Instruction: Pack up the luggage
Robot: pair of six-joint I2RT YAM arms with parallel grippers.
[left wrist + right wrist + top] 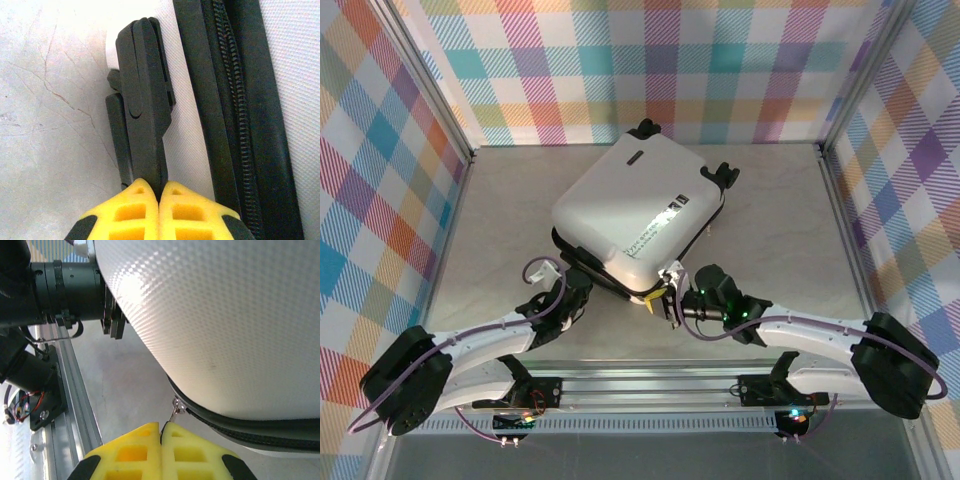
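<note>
From above, I see the luggage (635,205), a small white hard-shell suitcase, lying closed and flat in the middle of the pale desk (500,230), turned at a diagonal. Two black wheels (725,173) sit along its far right side, and a printed label (655,228) crosses the top shell. Checked walls (670,60) in pastel colours stand on the left, right and far sides.

My left hand (578,285) is at the near left edge of the case, low down by the desk. In its wrist camera, its yellow fingertips (135,210) are pressed together. They lie over the near end of a black plastic piece (145,100) fixed to the white shell, just left of the black zipper band (227,100). I cannot tell whether that piece is pinched or merely lies behind the fingertips.

My right hand (661,294) is at the near corner of the case. Its wrist camera looks along the textured white shell, with the zipper band (240,427) curving beneath it. The yellow fingertips (190,450) are together. A small metal zipper pull (175,407) hangs from the band and runs into the seam between them, so this hand appears clamped on the pull. The left arm (65,280) shows in the upper left of that view, against the shell.
</note>
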